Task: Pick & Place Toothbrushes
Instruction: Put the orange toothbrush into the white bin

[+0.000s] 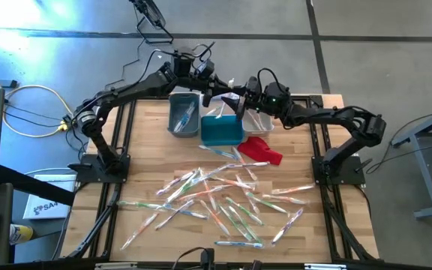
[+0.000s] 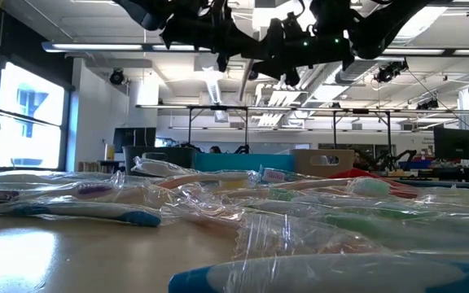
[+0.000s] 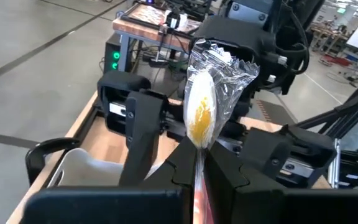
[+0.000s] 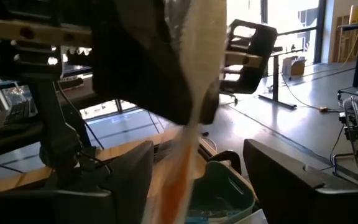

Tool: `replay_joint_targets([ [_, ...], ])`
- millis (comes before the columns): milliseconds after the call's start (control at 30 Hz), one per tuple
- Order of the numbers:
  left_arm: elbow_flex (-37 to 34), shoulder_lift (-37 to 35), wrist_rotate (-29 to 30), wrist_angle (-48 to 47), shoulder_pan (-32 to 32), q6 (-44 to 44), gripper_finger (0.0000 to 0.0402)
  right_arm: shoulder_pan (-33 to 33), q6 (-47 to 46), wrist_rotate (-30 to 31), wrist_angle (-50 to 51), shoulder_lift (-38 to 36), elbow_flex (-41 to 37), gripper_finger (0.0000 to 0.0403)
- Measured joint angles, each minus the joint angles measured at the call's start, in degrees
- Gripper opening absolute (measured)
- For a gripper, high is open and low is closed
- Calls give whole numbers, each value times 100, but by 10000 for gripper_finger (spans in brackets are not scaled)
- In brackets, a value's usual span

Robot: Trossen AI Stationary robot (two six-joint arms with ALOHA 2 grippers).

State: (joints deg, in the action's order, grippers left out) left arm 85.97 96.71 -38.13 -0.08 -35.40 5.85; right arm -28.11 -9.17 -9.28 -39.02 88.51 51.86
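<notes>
Since handoff happens mid-air top-centre over teal bin (image 1: 221, 132), my left gripper (image 3: 199, 163) clamps orange toothbrush (image 3: 201, 115); right gripper (image 4: 194, 163) spread around it.

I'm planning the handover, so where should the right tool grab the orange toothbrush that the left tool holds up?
Probably the wrapped handle of the orange toothbrush just below the left tool, away from the bulky crinkled head. The thin shaft hangs down from that shut tool, so the open right tool should come head-on and close across it.

Robotics lab, workbenches (image 2: 243, 130), monitors (image 2: 456, 144)
</notes>
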Motion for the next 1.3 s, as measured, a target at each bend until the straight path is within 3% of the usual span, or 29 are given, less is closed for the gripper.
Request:
replay_joint_targets([
  [400, 0, -2, 309, -68, -22, -130, 15, 157, 0, 42, 454, 0, 0, 235],
  [967, 0, -11, 499, -356, -20, -155, 15, 133, 36, 229, 454, 0, 0, 53],
  [1300, 0, -17, 496, -568, -20, -168, 15, 133, 15, 192, 493, 0, 0, 40],
])
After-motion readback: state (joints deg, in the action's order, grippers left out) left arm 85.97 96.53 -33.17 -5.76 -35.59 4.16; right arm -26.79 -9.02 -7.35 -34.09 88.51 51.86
